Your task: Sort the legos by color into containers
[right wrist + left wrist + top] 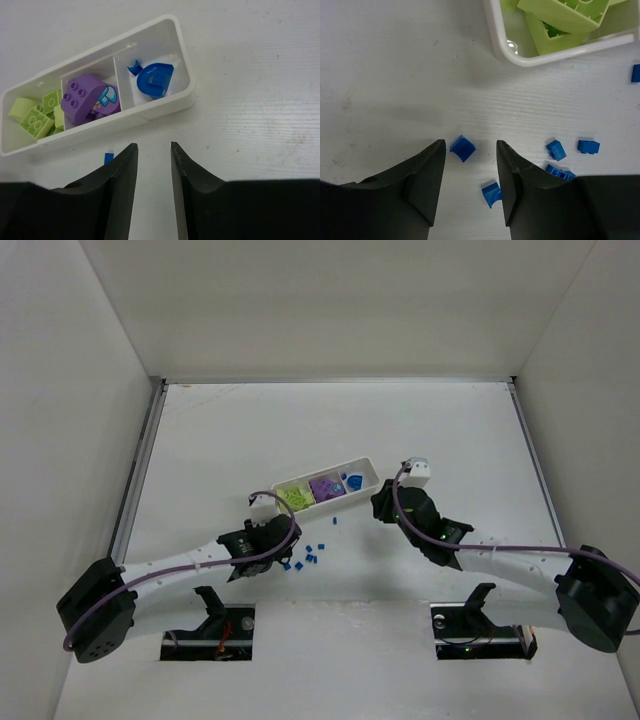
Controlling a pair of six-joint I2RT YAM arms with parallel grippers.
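Top external: white tray (372, 468), long axis left-near to right-far.

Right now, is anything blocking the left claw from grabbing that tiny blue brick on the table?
Nothing visible is. The tiny blue plastic brick lies on the bare white table, between the open fingers of the left gripper. Another blue bit sits beside one finger.
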